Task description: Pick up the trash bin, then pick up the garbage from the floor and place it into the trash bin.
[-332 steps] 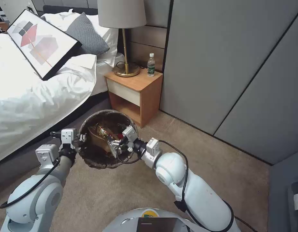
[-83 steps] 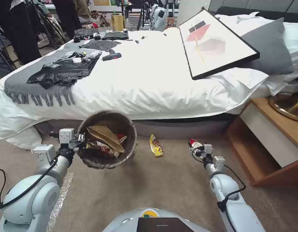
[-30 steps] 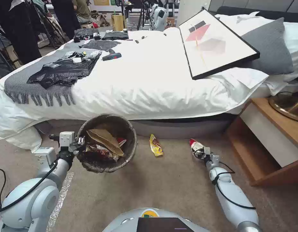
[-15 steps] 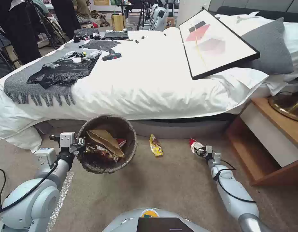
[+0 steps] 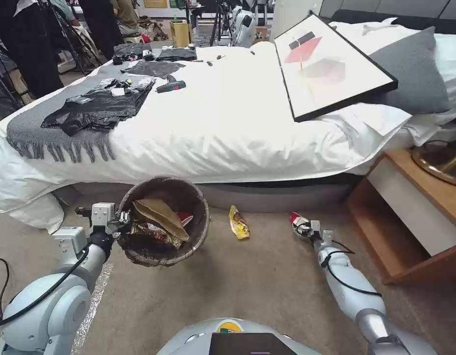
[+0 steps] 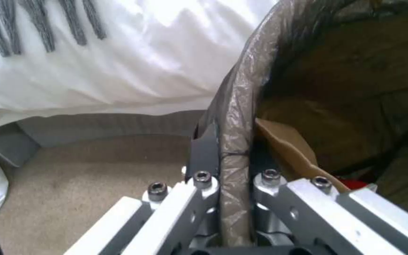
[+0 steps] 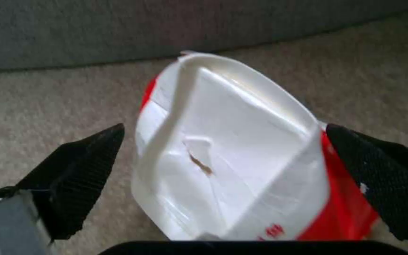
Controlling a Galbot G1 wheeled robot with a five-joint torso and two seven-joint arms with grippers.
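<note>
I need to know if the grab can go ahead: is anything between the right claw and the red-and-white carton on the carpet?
Nothing visible. The right claw is open, its fingers astride the crumpled red-and-white carton on the beige carpet, one finger clear of it and the other at its red edge.

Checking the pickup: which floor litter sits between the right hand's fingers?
The red-and-white carton, bracketed by the open right hand; the yellow wrapper lies apart, nearer the bin.
</note>
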